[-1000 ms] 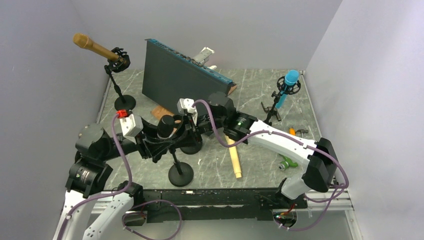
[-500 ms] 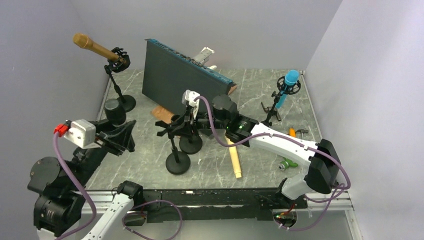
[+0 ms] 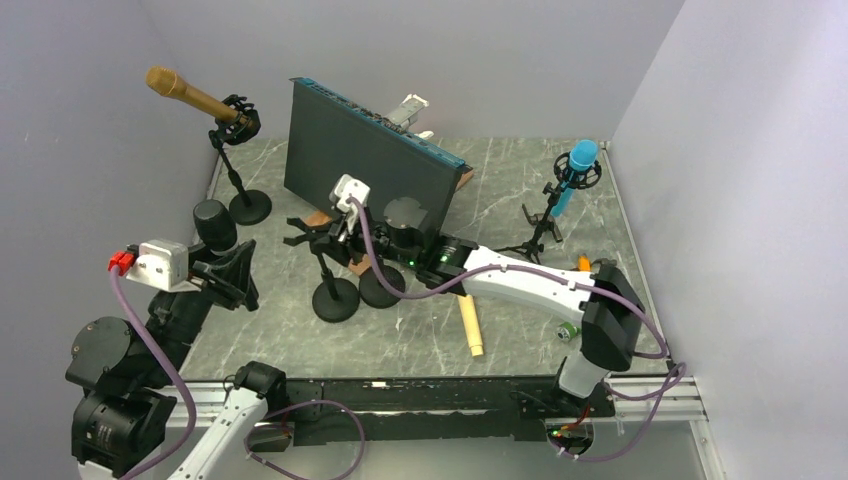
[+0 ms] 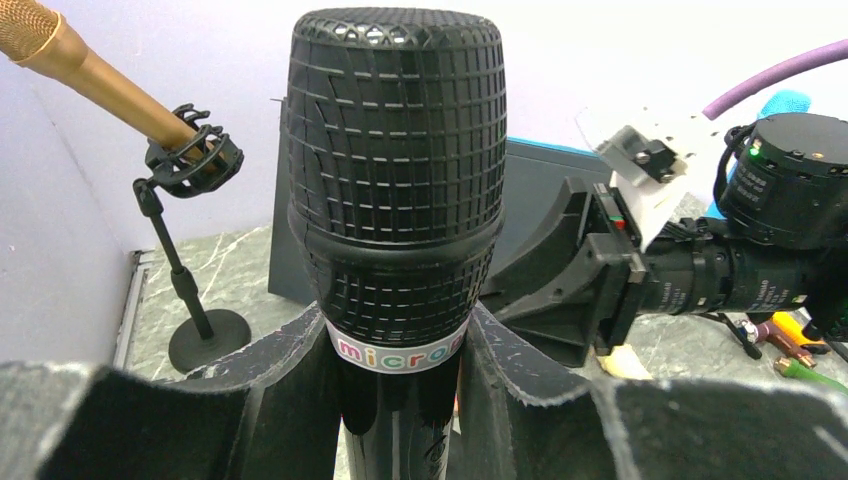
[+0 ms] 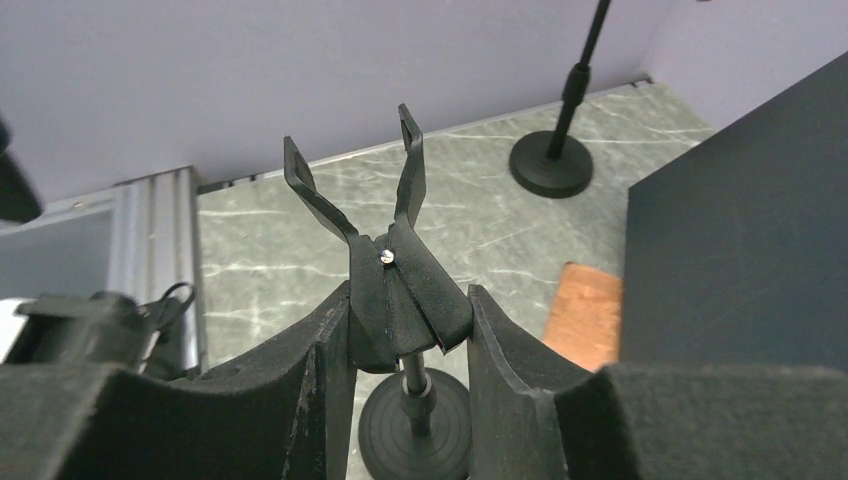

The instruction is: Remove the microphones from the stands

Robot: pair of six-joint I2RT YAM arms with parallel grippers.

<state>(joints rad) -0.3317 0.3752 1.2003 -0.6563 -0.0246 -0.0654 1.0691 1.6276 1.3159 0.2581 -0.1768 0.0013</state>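
Observation:
The black microphone (image 3: 214,222) is off its stand and upright in my left gripper (image 3: 228,272), at the table's left side. In the left wrist view the fingers are shut on its body just under the mesh head (image 4: 395,170), with the left gripper (image 4: 400,375) low in that view. The black stand (image 3: 335,298) is in the middle. Its forked clip (image 5: 385,255) is empty. My right gripper (image 3: 322,236) is shut on the base of that clip, and shows in the right wrist view (image 5: 405,335). The stand's round base (image 5: 415,430) rests below.
A gold microphone (image 3: 188,94) on a stand is at the back left and a blue one (image 3: 577,165) at the back right. A dark slab (image 3: 360,160) leans behind the stand. A second round base (image 3: 381,286), a wooden stick (image 3: 468,325), a copper block (image 5: 585,310) and small tools (image 3: 573,328) lie around.
My left gripper has pulled the black microphone out of the clip and carried it left. My right gripper has shifted the empty stand left and a little back.

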